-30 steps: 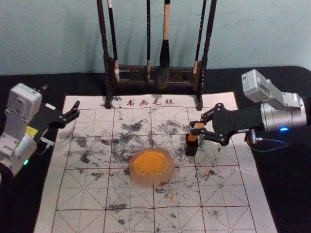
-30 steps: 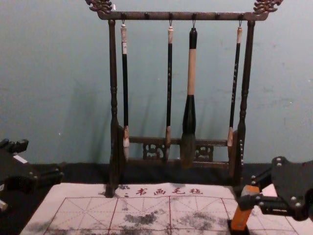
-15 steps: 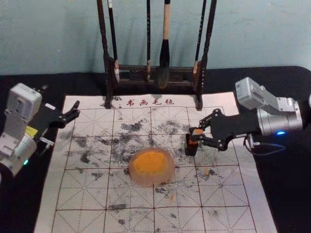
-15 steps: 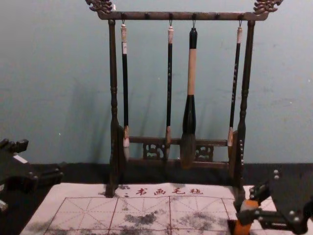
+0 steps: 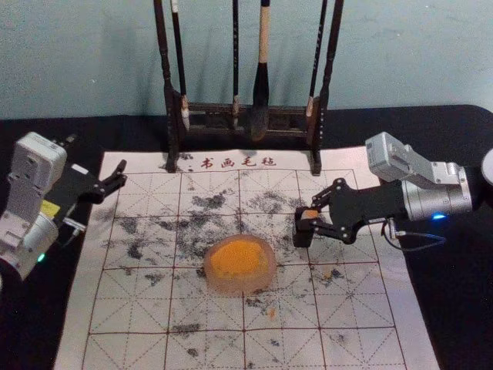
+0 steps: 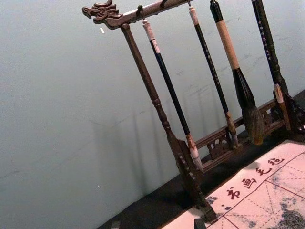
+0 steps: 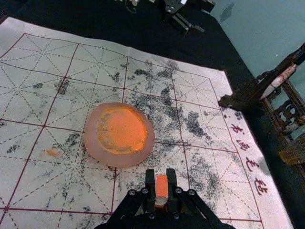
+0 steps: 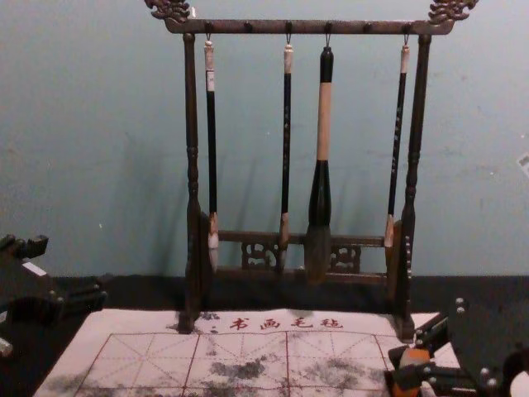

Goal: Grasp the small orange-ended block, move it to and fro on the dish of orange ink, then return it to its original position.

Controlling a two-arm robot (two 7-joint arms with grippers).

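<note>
The orange block (image 5: 310,213) stands low in the small black holder (image 5: 303,235), right of the dish of orange ink (image 5: 239,262); its lower part is hidden. My right gripper (image 5: 310,221) reaches in from the right, shut on the block's upper part. In the right wrist view the block (image 7: 162,185) sits between the fingertips of the right gripper (image 7: 162,180). At the left edge of the felt my left gripper (image 5: 96,160) is parked open; in the left wrist view the tips of the left gripper (image 6: 157,224) stand wide apart.
A dark wooden rack (image 5: 216,117) with several hanging brushes stands at the back, behind the gridded felt (image 5: 131,308). The large brush (image 5: 260,92) hangs near its middle. Ink smudges mark the felt around the dish.
The right gripper has moved down and slightly left with the block, which has sunk deeper into the black holder. The left arm and the dish have stayed put.
</note>
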